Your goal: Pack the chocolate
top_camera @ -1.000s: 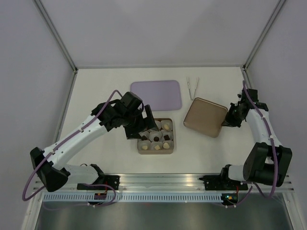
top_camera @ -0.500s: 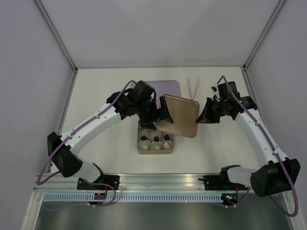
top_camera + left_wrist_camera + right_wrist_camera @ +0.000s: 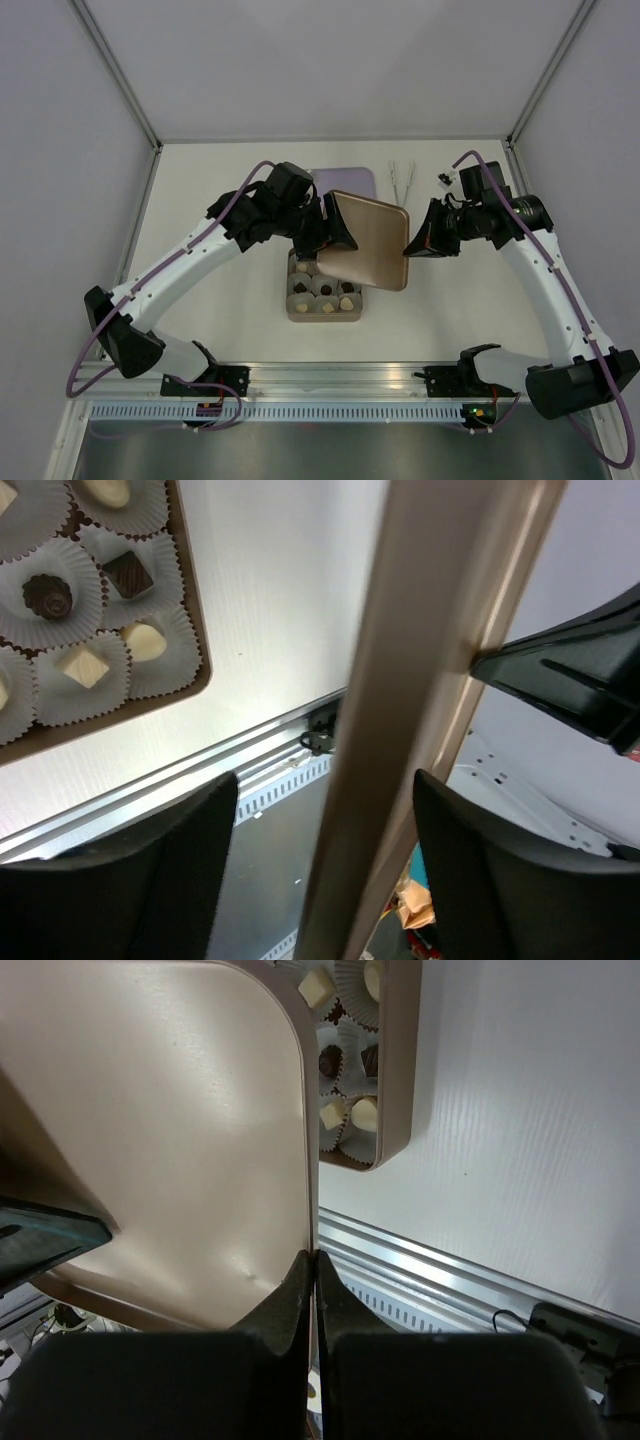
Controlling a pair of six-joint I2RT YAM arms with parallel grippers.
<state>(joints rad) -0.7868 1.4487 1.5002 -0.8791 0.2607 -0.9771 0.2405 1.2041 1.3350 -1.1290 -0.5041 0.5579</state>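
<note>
Your right fingers [image 3: 288, 1312] pinch the 3 o'clock edge of a tan rounded-square lid [image 3: 370, 240], tilted above a tan box [image 3: 325, 318]. Your left fingers [image 3: 130, 880] stand spread around its 9 o'clock edge. Cream and dark chocolates [image 3: 325, 291] sit in the box's white paper cups [image 3: 22, 628].

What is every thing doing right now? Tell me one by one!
Lid: up in the air, tilted, partly over the box.
Right tool: shut on the lid's edge.
Left tool: open, straddling the lid's other edge.
Box: uncovered, on the table.
Chocolates: sitting in white paper cups inside the box.
Tongs: lying on the table, untouched.
Purple tray: lying flat, partly hidden.
</note>
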